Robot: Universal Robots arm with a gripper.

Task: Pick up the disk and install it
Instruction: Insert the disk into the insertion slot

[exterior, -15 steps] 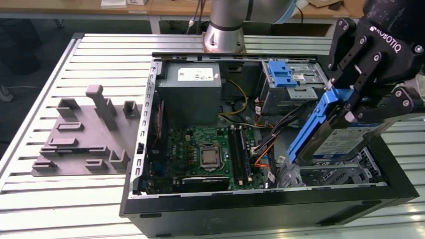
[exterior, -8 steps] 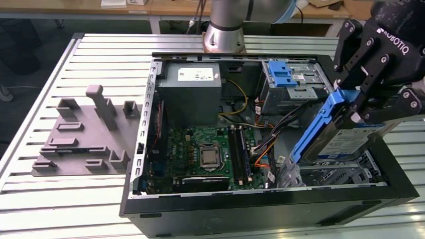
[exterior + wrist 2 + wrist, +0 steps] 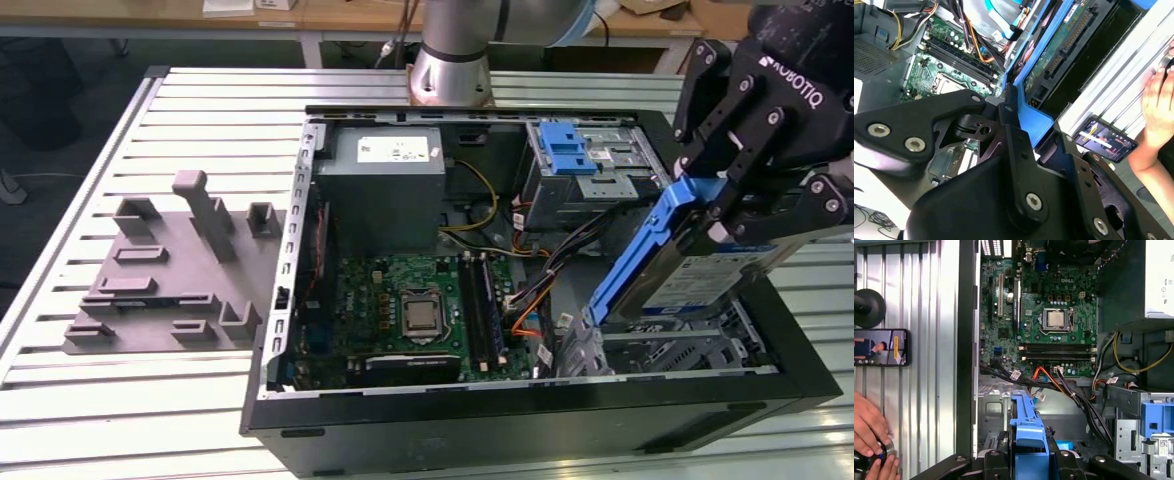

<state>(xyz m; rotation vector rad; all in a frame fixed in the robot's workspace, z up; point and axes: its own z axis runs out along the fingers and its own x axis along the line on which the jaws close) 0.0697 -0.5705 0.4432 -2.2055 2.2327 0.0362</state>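
The disk (image 3: 697, 283) is silver with a blue frame and a white-and-blue label, the gripper (image 3: 727, 215) is black, the circuit board (image 3: 407, 305) is green, the computer case (image 3: 534, 425) is black, and the table (image 3: 174, 410) is grey with stripes.

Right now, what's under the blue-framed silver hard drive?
A bare metal drive bay in the open black computer case; the bay floor straight below the tilted hard drive is hidden.

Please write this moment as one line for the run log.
gripper: shut on disk | disk: tilted, held over open computer case, at exterior view's right | install: not done
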